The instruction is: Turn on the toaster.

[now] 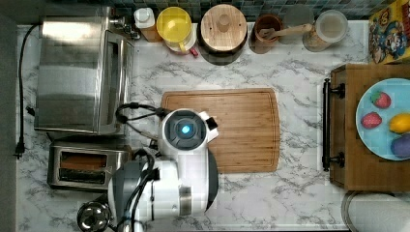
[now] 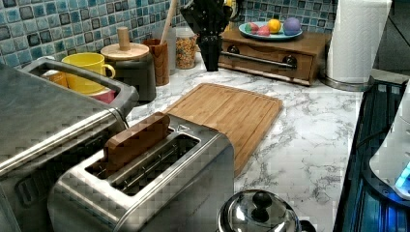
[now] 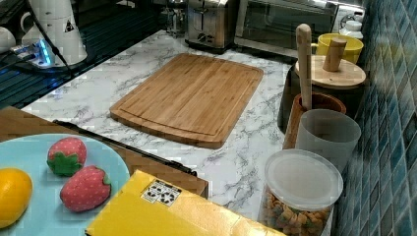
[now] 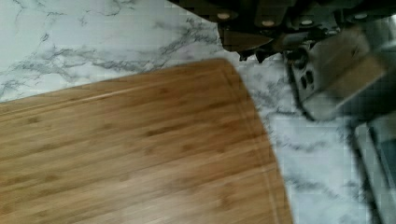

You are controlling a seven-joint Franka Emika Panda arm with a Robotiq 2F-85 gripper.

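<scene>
Top view has the arm over the cutting board [image 1: 232, 130], the toaster [image 1: 87, 165] just beside the toaster oven [image 1: 80, 72]. Toast sits high in a slot, so the lever looks unpressed. The gripper's fingers are almost closed, not spread.

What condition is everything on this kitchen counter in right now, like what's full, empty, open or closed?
toaster: one slot holds a brown slice sticking up, the other slot is empty.
toaster oven: door closed.
cutting board: bare.
kettle: lid on.
dark canister: wooden lid on.
cereal jar: lidded, cereal inside.
brown cup: holds a wooden utensil.
blue plate: holds toy fruit.
</scene>
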